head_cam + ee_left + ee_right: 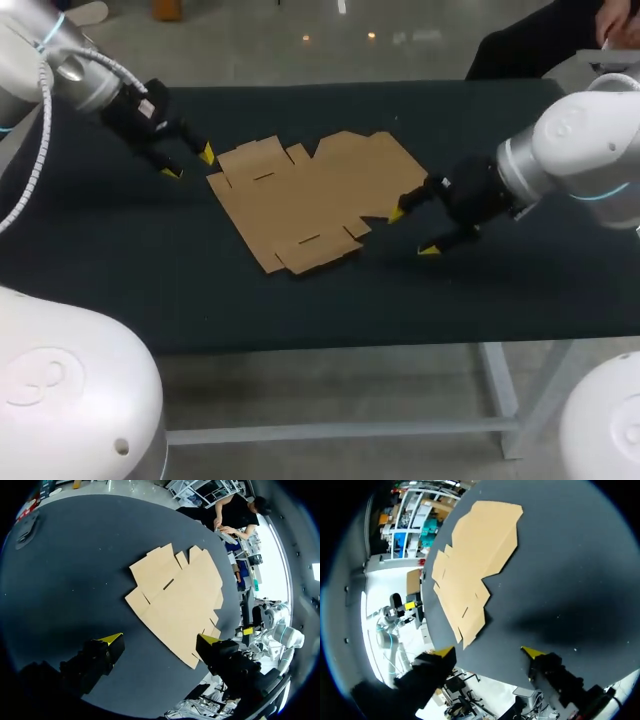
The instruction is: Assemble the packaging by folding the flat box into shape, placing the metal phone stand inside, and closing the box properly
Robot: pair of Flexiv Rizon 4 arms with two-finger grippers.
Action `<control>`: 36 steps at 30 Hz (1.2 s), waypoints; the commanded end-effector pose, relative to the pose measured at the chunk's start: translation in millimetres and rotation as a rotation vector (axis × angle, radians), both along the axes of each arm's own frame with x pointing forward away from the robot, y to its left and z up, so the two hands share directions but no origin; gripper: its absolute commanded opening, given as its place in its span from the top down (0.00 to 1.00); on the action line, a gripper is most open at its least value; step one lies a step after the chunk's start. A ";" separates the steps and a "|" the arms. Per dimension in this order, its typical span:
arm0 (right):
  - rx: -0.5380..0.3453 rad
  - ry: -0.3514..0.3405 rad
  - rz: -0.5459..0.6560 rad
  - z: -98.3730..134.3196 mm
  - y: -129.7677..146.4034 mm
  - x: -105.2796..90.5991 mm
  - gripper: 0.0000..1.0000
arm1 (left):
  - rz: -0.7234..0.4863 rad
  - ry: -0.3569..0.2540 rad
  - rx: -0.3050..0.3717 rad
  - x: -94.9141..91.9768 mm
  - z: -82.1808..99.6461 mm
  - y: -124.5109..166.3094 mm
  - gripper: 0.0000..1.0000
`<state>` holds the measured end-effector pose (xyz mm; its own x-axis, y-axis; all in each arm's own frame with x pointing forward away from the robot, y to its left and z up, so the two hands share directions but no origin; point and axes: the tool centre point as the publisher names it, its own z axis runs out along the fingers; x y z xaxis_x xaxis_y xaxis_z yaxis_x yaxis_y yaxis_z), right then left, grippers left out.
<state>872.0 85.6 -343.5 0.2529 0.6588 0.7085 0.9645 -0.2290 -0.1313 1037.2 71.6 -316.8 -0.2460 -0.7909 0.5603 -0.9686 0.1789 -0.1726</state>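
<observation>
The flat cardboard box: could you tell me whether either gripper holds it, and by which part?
Nothing is held: the box lies flat, with the left gripper and right gripper open at opposite edges.

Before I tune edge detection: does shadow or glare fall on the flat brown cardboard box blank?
Head, left wrist views: flat brown cardboard box blank evenly lit, no glare. Right wrist view: shadow darkens the black table cover beside it only.
</observation>
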 end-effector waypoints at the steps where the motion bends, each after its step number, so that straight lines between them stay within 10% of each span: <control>1: 0.054 0.019 0.029 -17.1 9.9 4.8 0.41 | 0.019 -0.029 -0.002 -5.8 1.2 -1.8 0.00; 36: 0.161 0.049 -0.075 -59.8 67.4 26.7 0.47 | 0.024 -0.091 0.010 -17.1 2.9 1.4 0.00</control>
